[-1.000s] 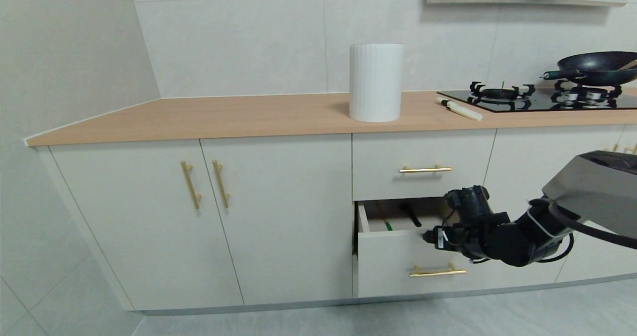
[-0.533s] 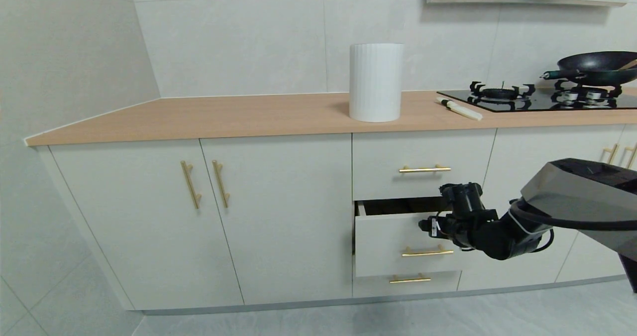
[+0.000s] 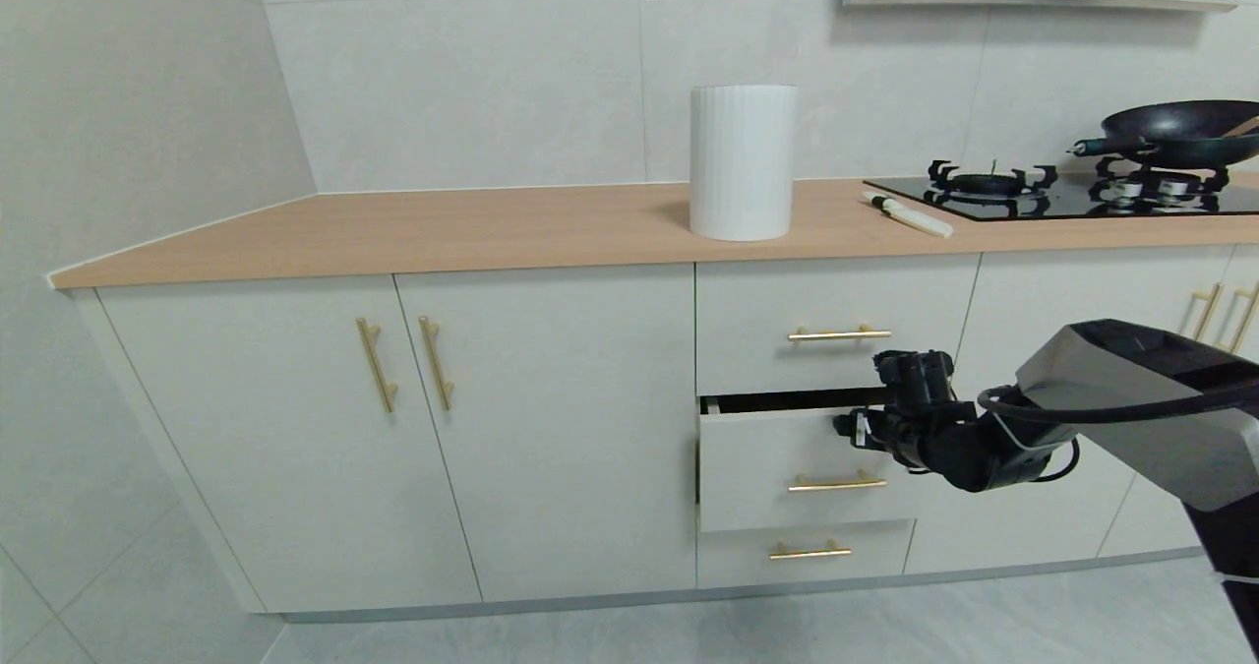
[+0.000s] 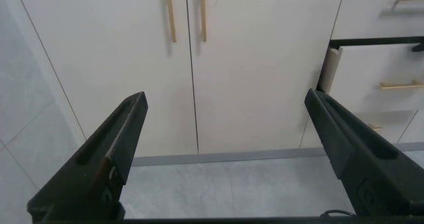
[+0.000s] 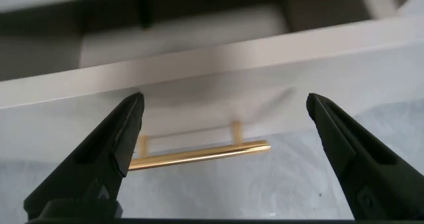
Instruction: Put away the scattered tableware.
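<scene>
Progress looks partial. The middle drawer stands almost shut, only a thin dark slot showing along its top edge, while one pale utensil with a dark tip lies on the countertop, just beside the front corner of the hob. By my reading the drawer is where the tableware belongs, so that piece is not yet put away. What the drawer holds cannot be told: the right wrist view gives only blurred dark shapes in the slot. The right gripper sits at the upper right of the drawer front, above the gold handle, jaws apart and holding nothing; whether it touches the panel I cannot tell. The left gripper hangs low before the cabinet doors, facing them above the floor, jaws likewise apart and empty. Closing the drawer fully would, I judge, mean opening it again for the last utensil. As for room, the drawer front juts slightly proud of the top drawer and the bottom drawer, so its left edge and top lip are the nearest things to catch. The utensil lies near the counter's front edge, well apart from the white canister and the pan, with open counter on its left for an approach.
</scene>
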### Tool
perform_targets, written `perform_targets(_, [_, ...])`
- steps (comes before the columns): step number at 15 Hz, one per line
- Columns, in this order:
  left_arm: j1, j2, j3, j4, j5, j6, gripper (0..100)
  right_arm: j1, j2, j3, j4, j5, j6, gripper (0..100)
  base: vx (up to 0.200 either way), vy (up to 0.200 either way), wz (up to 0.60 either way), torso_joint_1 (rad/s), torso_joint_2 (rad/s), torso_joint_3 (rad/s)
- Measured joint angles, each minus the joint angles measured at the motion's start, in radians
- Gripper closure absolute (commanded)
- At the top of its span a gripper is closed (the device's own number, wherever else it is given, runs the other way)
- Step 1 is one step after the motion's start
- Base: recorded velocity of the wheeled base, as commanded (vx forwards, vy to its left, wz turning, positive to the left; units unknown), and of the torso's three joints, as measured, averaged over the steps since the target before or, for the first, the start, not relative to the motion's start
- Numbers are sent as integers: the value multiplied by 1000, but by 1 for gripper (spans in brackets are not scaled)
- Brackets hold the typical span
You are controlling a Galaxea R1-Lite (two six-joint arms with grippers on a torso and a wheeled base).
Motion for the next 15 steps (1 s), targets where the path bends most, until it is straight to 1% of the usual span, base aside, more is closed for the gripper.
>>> perform_targets(9, [1, 0, 0, 0, 0, 0, 0, -34, 100, -122, -4, -2, 2, 0, 0, 0, 0, 0, 0, 0])
perform_targets(11, [0, 0, 0, 0, 0, 0, 0, -37, 119, -156, -2, -5, 29, 0, 0, 0, 0, 0, 0, 0])
perform_targets(15, [1, 0, 0, 0, 0, 0, 0, -41, 163, -239, -5, -49, 84, 0, 0, 0, 0, 0, 0, 0])
